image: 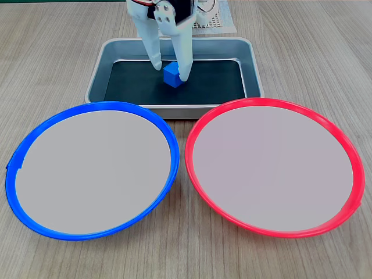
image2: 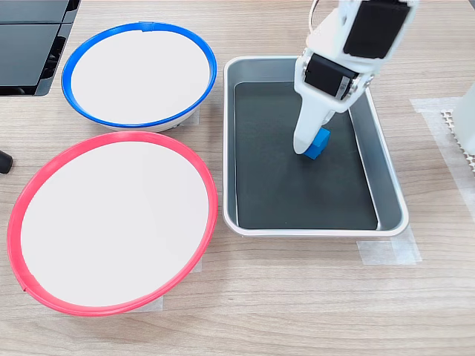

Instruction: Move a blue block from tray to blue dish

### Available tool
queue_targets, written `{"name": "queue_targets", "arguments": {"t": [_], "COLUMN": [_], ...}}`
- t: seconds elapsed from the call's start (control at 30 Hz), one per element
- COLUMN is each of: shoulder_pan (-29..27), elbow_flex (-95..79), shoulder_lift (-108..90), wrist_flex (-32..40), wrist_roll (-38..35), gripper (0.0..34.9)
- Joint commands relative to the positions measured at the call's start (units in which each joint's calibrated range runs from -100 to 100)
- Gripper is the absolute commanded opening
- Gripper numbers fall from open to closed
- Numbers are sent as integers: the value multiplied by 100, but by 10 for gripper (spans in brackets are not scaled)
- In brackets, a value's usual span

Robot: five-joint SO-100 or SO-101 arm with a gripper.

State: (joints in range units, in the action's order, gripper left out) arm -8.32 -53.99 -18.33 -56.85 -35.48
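Observation:
The small blue block (image: 172, 76) (image2: 320, 144) rests on the dark bottom of the silver tray (image: 174, 108) (image2: 312, 231), near its middle. My white gripper (image: 171, 72) (image2: 308, 148) reaches down into the tray and stands open, one finger on each side of the block. In the first exterior view the right finger looks close against the block and the left one stands a little apart. In the second exterior view the near finger hides part of the block. The blue dish (image: 11, 174) (image2: 67, 78) lies empty beside the tray.
A red-rimmed plate (image: 189, 157) (image2: 11, 230) of the same size lies empty next to the blue dish. A dark flat object (image2: 30, 44) sits at the second exterior view's top left. The arm's white perforated base (image: 216, 23) (image2: 462, 119) stands behind the tray.

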Motion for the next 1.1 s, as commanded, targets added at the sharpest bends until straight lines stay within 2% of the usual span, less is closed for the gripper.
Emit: {"name": "queue_targets", "arguments": {"t": [0.0,0.03,0.1,0.13,0.37,0.47,0.63,0.73,0.87,1.0,1.03,1.07], "shoulder_pan": [131,168,244,281,394,272,-142,-434,-490,-462,-453,-443], "elbow_flex": [-131,-186,-240,-213,1762,3037,3975,3820,3738,3592,3492,3428], "shoulder_lift": [46,55,55,38,-65,234,1240,2434,3116,3244,3185,3134], "wrist_flex": [208,241,266,225,-1269,-1286,-80,1892,3114,3708,3857,3923], "wrist_roll": [0,0,10,39,357,615,762,601,479,469,464,469], "gripper": [166,147,31,3,1,1,1,2,34,143,197,218]}}
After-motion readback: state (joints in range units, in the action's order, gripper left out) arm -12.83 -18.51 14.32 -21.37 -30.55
